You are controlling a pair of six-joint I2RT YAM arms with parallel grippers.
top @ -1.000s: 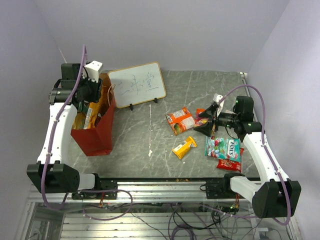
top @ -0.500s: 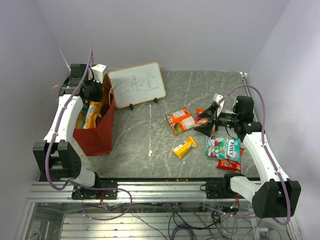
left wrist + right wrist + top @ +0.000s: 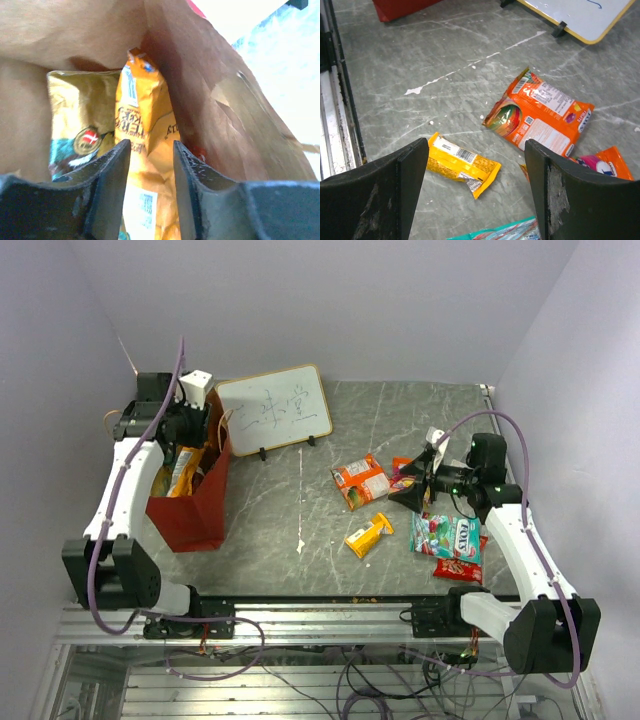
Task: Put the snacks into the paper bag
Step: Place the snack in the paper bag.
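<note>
My left fingers (image 3: 121,157) are down in the mouth of the paper bag (image 3: 196,516), which stands upright by the desk's (image 3: 400,420) left edge, toward the far corner. They sit a little apart with nothing pinched between them. Through the gap I see the orange chips (image 3: 142,120) standing on end against the brown inner wall, just beyond my tips. A gold packet (image 3: 80,115) leans beside them on the left, also inside the bag.

My right fingers (image 3: 415,162) are spread wide and empty, hanging above the right half of the desk. The yellow pack (image 3: 462,165) lies flat below them, closer to the left finger, not touching it. The orange pack (image 3: 540,117) lies farther out, in line with the right finger. A small orange-and-pink pack (image 3: 606,167) shows at the edge of the right wrist view. Near the right edge the candy bag (image 3: 447,533) lies flat, with a red pack (image 3: 458,568) touching its near side.
</note>
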